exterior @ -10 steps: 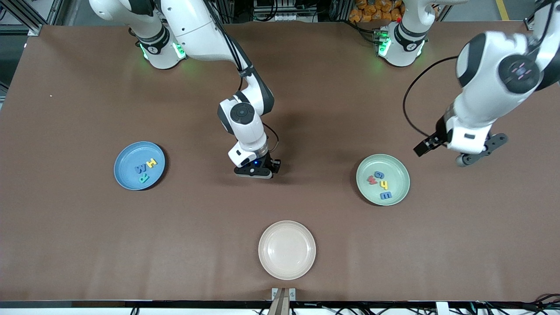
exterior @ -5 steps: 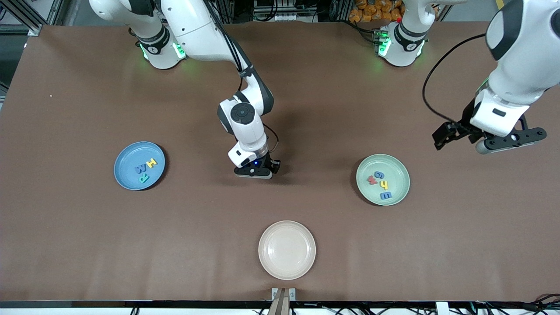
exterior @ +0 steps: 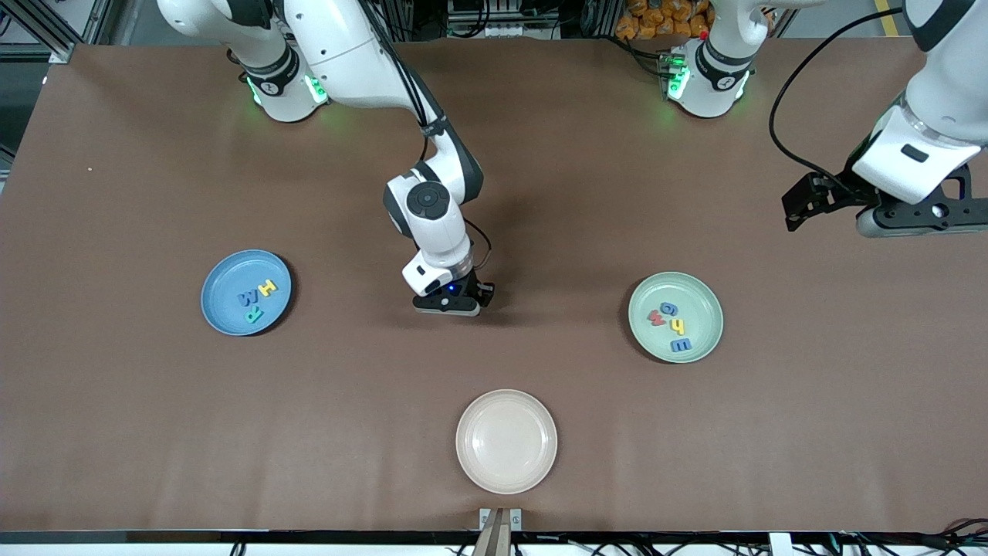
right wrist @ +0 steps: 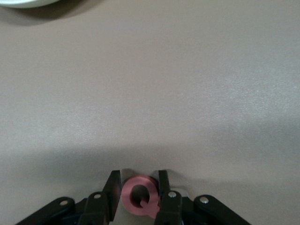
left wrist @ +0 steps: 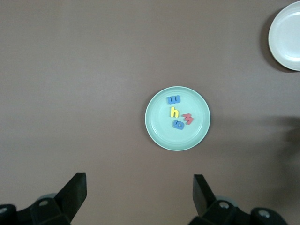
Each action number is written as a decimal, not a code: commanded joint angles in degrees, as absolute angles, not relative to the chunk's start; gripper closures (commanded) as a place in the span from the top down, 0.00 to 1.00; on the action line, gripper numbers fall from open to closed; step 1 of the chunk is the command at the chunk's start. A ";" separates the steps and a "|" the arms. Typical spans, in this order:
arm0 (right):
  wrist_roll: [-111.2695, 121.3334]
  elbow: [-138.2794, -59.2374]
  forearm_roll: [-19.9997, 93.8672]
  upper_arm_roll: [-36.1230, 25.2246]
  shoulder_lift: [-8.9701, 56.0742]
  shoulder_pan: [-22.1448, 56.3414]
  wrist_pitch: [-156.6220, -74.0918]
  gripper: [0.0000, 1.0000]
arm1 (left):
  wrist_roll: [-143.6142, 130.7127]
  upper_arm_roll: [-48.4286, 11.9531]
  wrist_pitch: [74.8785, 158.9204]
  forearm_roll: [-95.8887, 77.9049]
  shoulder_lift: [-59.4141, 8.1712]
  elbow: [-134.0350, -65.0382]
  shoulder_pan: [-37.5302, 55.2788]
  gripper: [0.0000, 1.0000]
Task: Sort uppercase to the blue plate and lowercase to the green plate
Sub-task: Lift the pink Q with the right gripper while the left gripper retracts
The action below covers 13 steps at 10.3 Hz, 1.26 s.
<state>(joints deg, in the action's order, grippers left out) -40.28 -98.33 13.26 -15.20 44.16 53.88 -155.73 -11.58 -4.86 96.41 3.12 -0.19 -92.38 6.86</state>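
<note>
My right gripper point(exterior: 451, 303) is down on the table's middle, between the two plates, shut on the red Q point(right wrist: 139, 196) with a finger against each side of it point(right wrist: 139, 177). The blue plate point(exterior: 224, 316), toward the right arm's end, holds a yellow H point(exterior: 267, 288), a blue M point(exterior: 249, 297) and a green R point(exterior: 254, 314). The green plate point(exterior: 704, 297), toward the left arm's end, holds a red z point(exterior: 658, 316), a blue g point(exterior: 668, 308), a yellow h point(exterior: 677, 326) and a blue m point(exterior: 680, 345). My left gripper point(exterior: 918, 216) hangs high and open point(left wrist: 139, 180), looking down on the green plate point(left wrist: 157, 126).
A cream plate point(exterior: 505, 440) with nothing in it sits nearer to the front camera than my right gripper, close to the table's front edge. Its rim shows in the left wrist view point(left wrist: 287, 37). Brown table surface surrounds the plates.
My left arm has risen almost straight up. My right gripper stayed in place and its fingers closed in on the red Q.
</note>
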 commanded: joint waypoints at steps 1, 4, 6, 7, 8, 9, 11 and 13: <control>-42.01 -96.51 11.69 -16.43 44.91 54.41 -155.13 0.38 | -10.28 -5.19 91.17 3.96 -0.88 -88.44 7.03 1.00; -41.66 -93.44 11.51 -17.14 44.65 54.23 -149.71 0.36 | -10.55 -5.45 90.53 0.80 -1.23 -87.10 7.20 1.00; -40.52 -90.80 9.51 -18.63 44.12 54.14 -142.59 0.36 | -10.63 -5.45 90.53 0.70 -1.41 -87.10 7.29 1.00; -39.73 -90.44 7.67 -18.89 43.86 54.05 -140.47 0.36 | -10.72 -5.71 90.53 0.70 -1.49 -87.10 7.29 1.00; -37.73 -90.87 6.34 -19.94 43.16 53.88 -139.23 0.36 | -10.81 -5.80 90.53 0.70 -1.58 -87.10 7.38 1.00; -33.09 -91.23 6.24 -20.82 41.68 53.01 -135.30 0.36 | -10.81 -5.80 90.53 0.70 -1.58 -87.10 7.38 1.00; -23.25 -95.25 6.15 -23.98 36.07 50.99 -130.53 0.36 | -10.29 -5.80 90.53 0.79 -1.41 -87.10 7.12 1.00; -11.92 -101.22 6.06 -24.78 28.86 45.90 -128.77 0.36 | -10.37 -5.71 90.53 0.79 -1.23 -87.10 6.94 1.00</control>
